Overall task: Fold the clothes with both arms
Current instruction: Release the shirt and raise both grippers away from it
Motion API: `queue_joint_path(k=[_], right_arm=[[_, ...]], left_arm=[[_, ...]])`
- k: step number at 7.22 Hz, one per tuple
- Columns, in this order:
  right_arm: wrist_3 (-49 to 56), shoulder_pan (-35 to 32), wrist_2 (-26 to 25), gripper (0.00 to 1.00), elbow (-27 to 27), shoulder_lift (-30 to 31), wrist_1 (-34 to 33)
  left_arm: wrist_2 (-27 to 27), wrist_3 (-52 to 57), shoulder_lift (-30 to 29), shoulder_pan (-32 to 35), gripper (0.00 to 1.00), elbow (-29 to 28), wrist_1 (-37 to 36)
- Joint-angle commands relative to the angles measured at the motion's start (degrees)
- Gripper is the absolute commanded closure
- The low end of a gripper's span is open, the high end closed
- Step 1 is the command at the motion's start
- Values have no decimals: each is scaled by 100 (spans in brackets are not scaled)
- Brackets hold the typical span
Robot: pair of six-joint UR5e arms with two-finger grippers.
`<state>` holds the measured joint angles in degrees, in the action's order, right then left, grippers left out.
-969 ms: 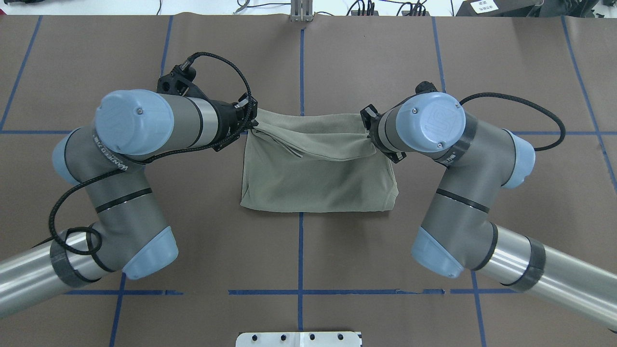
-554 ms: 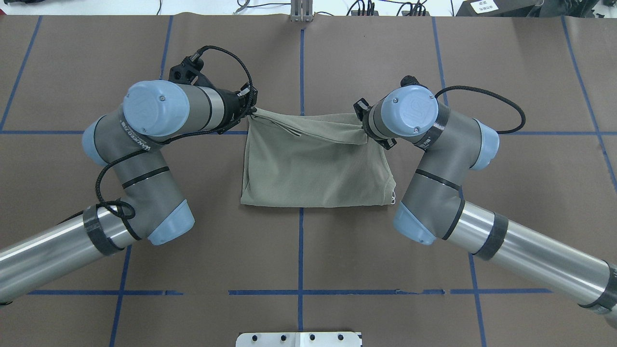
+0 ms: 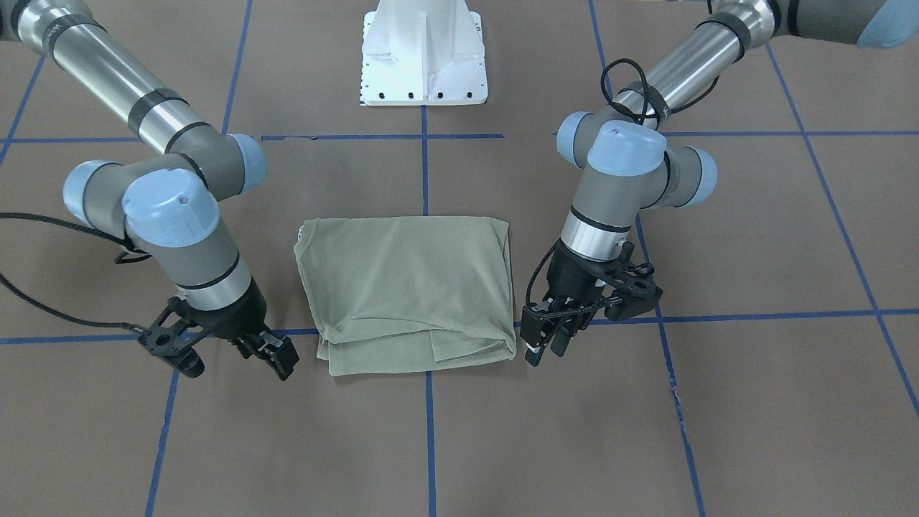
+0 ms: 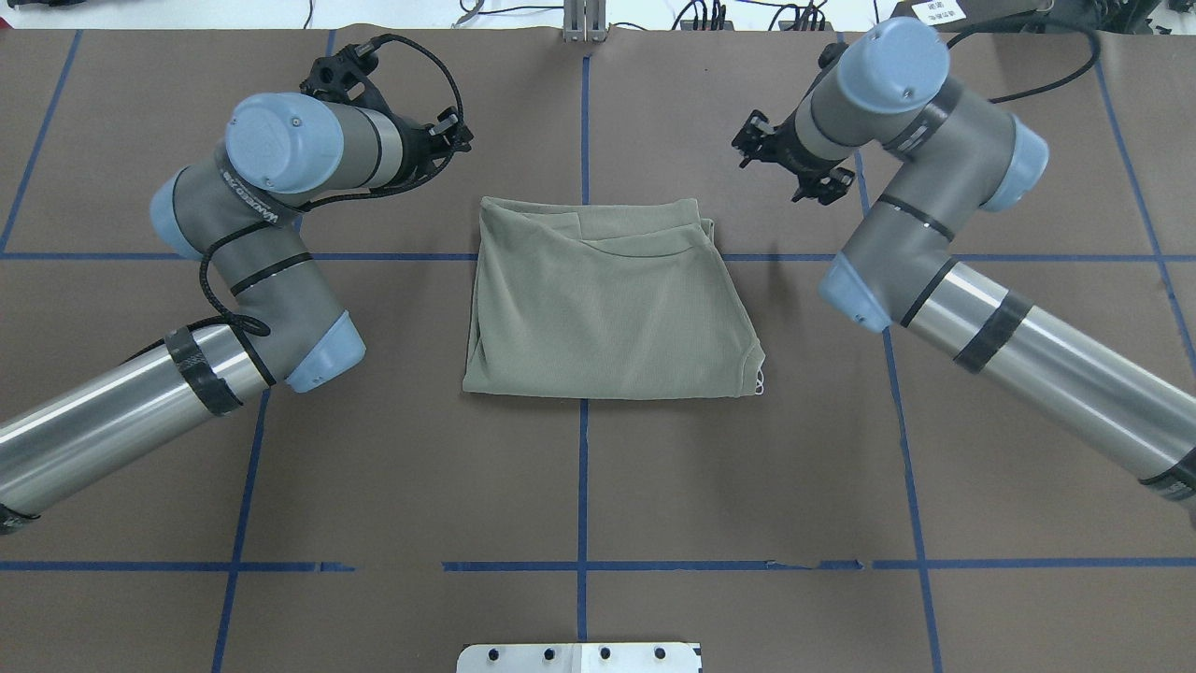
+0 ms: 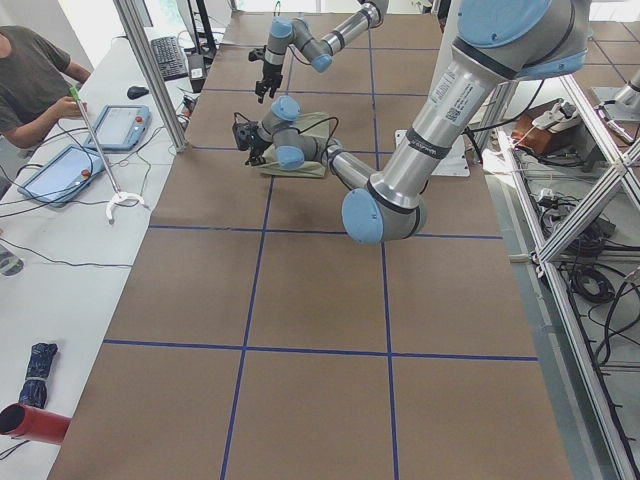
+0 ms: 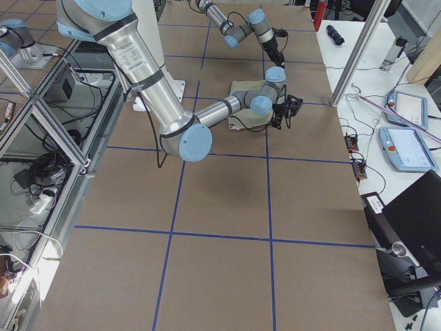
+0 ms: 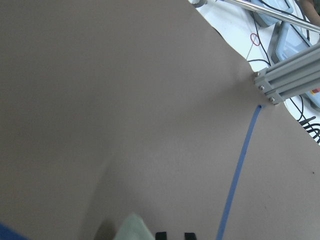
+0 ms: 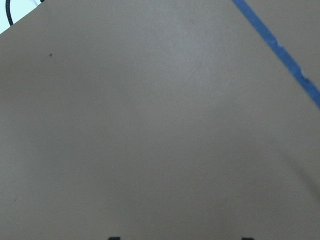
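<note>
The clothes, one sage-green shirt point(image 4: 607, 308), lie folded in a flat rectangle at the table's middle, also seen as the shirt point(image 3: 409, 287). A small white tag point(image 4: 761, 379) pokes out at its near right corner. My left gripper point(image 4: 453, 136) hangs open beyond the shirt's far left corner, apart from the cloth. In the front view the left gripper point(image 3: 546, 346) sits just beside the folded edge. The left wrist view shows a shirt corner point(image 7: 134, 229) by the left gripper point(image 7: 175, 236). My right gripper point(image 4: 790, 164) is open and empty past the far right corner; the right gripper point(image 3: 276, 357) is clear of the cloth.
Brown table cover with a blue tape grid point(image 4: 583, 486). White pedestal base point(image 3: 423, 57) at the robot's side. An aluminium post point(image 4: 584, 23) stands at the far edge. A person point(image 5: 30, 80) and tablets point(image 5: 60, 170) are at a side table beyond the far edge.
Both grippers let go of the shirt's far edge and drew away, down and outward. The lifted edge dropped and now lies flat on the folded shirt.
</note>
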<state>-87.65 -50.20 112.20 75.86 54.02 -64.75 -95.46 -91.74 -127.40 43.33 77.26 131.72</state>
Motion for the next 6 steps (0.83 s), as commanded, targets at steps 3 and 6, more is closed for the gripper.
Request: queue_joint_path(k=[3,6], right_arm=[[3173,-1542,1574,0,51,967,-230],[6568,-2492,2025,0,409,1249,-2141]], left_arm=[[-1711,3704,2029,1096,42,1359,12],[-2650,6907,2895,2676,41,1424,-608]])
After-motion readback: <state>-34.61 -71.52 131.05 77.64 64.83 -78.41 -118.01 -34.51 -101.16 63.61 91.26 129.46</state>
